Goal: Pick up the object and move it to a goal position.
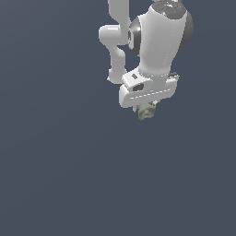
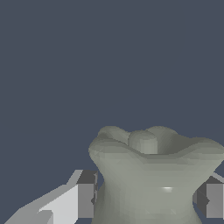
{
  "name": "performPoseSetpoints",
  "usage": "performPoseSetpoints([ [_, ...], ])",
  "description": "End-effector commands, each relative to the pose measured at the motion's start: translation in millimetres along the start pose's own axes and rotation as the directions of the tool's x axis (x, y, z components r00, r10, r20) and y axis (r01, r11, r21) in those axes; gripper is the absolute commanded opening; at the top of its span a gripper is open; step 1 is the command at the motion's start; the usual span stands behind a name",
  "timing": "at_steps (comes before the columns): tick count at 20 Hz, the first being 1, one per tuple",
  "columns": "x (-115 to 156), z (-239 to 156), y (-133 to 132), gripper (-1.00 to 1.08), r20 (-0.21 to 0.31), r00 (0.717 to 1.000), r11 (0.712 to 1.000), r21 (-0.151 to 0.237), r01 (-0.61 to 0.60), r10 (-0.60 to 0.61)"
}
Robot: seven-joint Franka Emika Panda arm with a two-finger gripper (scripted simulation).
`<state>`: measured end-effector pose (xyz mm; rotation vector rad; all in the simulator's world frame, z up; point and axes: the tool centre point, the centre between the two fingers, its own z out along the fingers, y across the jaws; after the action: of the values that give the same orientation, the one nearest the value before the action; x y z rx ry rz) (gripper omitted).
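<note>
The object (image 1: 145, 111) is a small lumpy olive-grey piece that pokes out just below the white hand of my arm in the exterior view. In the wrist view the object (image 2: 153, 175) fills the space between my two fingers (image 2: 85, 194), whose pads press against both its sides. My gripper (image 1: 144, 109) is shut on the object; the fingers themselves are mostly hidden by the hand in the exterior view. Whether the object touches the ground cannot be told.
The glossy white arm (image 1: 156, 37) reaches in from the top of the exterior view. A plain dark grey-blue surface (image 1: 69, 175) lies all around.
</note>
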<state>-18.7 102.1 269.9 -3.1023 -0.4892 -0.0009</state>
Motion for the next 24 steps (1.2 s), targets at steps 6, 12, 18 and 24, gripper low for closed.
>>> performPoseSetpoints([
  [6,17,-73,1,-1.0,0.001,1.0,1.0,0.0,0.0,0.0],
  [12,28,-116,2,-1.0,0.001,1.0,1.0,0.0,0.0,0.0],
  [18,35,-141,3,-1.0,0.001,1.0,1.0,-0.001,-0.001,0.001],
  [24,39,-152,3,-1.0,0.001,1.0,1.0,-0.001,-0.001,0.001],
])
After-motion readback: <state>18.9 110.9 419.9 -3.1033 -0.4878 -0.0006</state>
